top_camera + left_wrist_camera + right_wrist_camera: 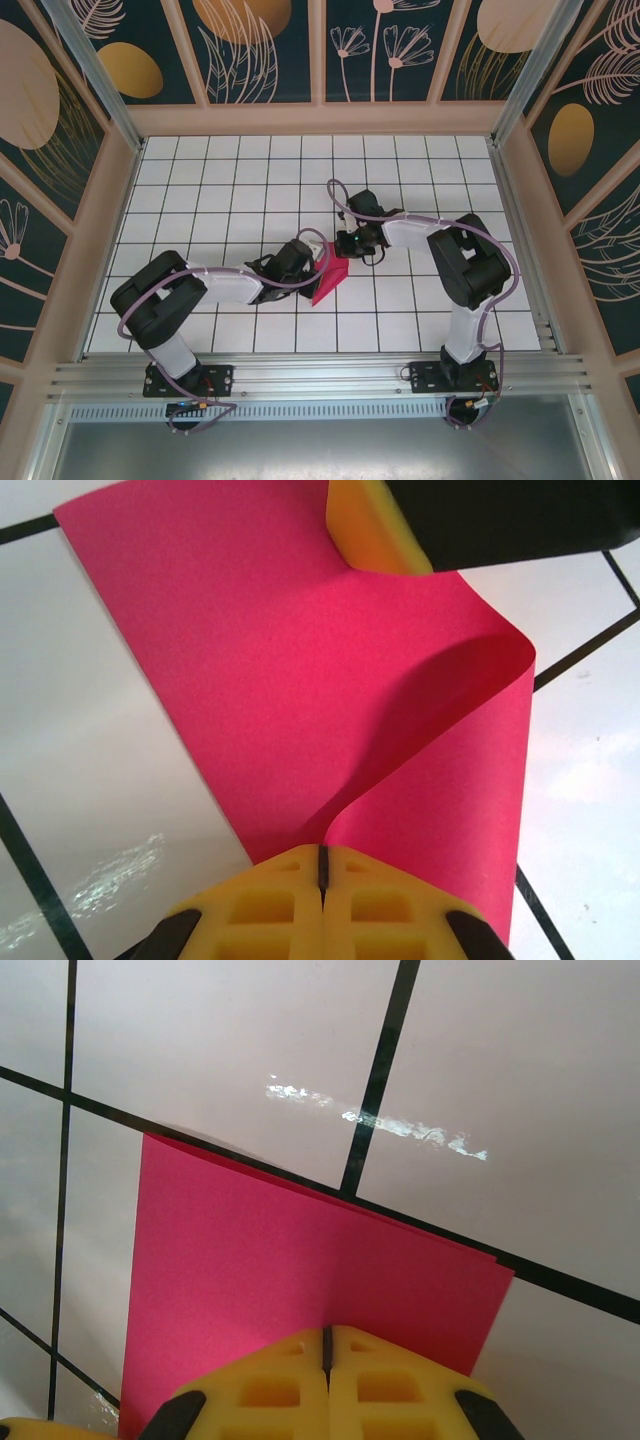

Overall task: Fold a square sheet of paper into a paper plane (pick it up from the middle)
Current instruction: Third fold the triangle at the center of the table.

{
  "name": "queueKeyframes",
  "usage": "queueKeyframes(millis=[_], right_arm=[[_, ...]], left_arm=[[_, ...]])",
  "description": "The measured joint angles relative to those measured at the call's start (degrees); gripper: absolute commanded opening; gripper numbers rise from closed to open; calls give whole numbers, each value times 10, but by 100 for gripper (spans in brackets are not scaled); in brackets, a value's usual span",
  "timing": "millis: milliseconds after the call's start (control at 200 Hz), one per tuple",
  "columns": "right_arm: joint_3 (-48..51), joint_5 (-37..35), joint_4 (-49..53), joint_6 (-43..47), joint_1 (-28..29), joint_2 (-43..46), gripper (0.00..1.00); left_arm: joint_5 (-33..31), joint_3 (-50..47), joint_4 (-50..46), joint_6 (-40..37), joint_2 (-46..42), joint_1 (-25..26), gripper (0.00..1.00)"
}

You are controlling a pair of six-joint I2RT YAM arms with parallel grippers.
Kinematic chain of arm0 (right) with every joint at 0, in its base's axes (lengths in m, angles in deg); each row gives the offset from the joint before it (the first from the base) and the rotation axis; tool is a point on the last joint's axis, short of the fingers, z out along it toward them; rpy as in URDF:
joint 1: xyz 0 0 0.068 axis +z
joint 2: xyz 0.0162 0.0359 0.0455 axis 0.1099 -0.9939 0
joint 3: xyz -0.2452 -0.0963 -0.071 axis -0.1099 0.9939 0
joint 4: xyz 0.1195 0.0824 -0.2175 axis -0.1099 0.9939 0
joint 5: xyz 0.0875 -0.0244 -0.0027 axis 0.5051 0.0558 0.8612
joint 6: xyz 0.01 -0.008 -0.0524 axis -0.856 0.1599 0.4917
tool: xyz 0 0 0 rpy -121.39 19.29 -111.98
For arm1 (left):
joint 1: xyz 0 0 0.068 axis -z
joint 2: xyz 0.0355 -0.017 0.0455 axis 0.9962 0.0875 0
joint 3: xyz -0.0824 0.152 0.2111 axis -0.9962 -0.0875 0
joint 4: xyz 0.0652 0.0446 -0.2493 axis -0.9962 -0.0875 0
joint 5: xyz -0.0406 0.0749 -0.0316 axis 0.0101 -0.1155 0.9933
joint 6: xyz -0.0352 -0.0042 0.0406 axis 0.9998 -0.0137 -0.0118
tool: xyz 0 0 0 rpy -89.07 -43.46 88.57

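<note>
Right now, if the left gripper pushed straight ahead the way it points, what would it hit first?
The left gripper would only buckle the square sheet of paper it pinches; beyond that, probably a yellow finger of the right gripper, though depth is unclear.

The left arm (pixel 225 285) and right arm (pixel 462 335) are built of black joints and white links, with lilac cables (pixel 514 268) looped alongside. Black base plates (pixel 190 380) are bolted onto the aluminium rail (pixel 320 372). Yellow fingers (pixel 265 905) are moulded with square recesses.
</note>
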Motion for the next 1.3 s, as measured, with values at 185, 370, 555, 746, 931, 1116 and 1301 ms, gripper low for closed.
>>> queueKeyframes(millis=[185, 370, 555, 746, 931, 1116, 1301], right_arm=[[-5, 0, 7, 0, 0, -1, 10], [-5, 2, 15, -9, -1, 11, 17], [31, 6, -6, -51, -2, 103, 14], [136, 50, -76, -130, -1, 183, 7], [197, 77, -126, -207, 30, 185, 4], [198, 90, -184, -259, 56, 162, 4], [198, 90, -204, -278, 61, 127, 3]], left_arm=[[0, 0, 0, 0, 0, 0, 2], [2, 0, 0, 0, 1, 0, 2], [2, -1, 1, 0, 1, 0, 2], [2, -1, 1, 0, 1, 0, 2], [7, -2, 4, 0, 1, 0, 2], [15, -2, 5, 0, 2, 0, 2], [15, -2, 5, 0, 2, 0, 2]])
